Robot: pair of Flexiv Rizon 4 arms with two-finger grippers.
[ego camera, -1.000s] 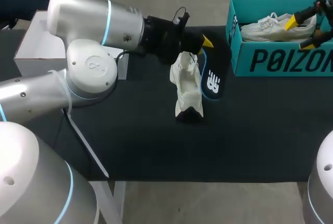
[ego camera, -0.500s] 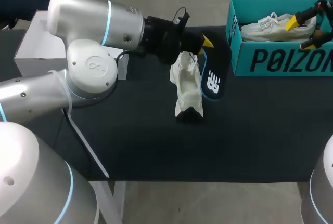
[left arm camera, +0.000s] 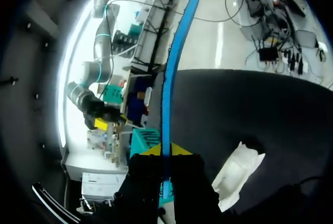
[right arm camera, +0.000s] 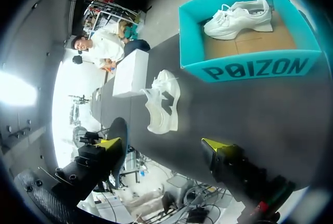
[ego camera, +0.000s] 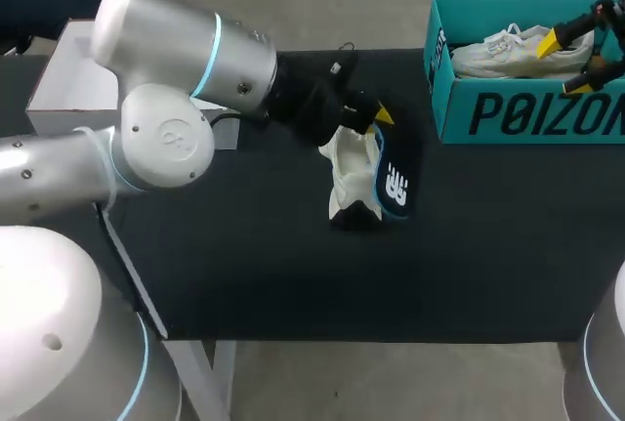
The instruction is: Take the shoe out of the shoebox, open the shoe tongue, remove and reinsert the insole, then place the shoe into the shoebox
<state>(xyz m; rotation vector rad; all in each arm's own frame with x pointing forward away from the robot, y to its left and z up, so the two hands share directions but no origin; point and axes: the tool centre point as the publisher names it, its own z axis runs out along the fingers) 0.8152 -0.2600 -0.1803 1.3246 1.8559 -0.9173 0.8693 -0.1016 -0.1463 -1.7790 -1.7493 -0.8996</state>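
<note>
- The black surface [ego camera: 488,245] carries all the items. Its left part is hidden behind the left arm.
- The left arm [ego camera: 166,60] comes in from the left side and reaches to the middle of the surface. Its bulk covers the near corner of the white box.
- The teal shoebox [ego camera: 527,113] stands open at the far right of the surface. Its right end is cut off in the head view. The right wrist view shows it whole.
- The white box [ego camera: 68,79] sits at the far left, well apart from the shoebox.
- The white shoe [ego camera: 350,167] is out of the shoebox, near the middle of the surface. Whether it stands upright or leans cannot be told.
- A second white shoe [ego camera: 508,50] lies inside the shoebox.
- The dark insole [ego camera: 395,182], blue at the edge, is just beside the shoe on the shoebox side. Its far end is in the left claw. Whether its near end rests on the surface or touches the shoe cannot be told. The left wrist view shows it edge-on only, as a thin blue line.
- The left claw [left arm camera: 165,151] is pressed onto the insole, one yellow tip on each face. The head view shows only one tip.
- The right claw [right arm camera: 160,144] hangs over the shoebox, partly cut off in the head view. Its fingers are spread wide, holding and touching nothing.
</note>
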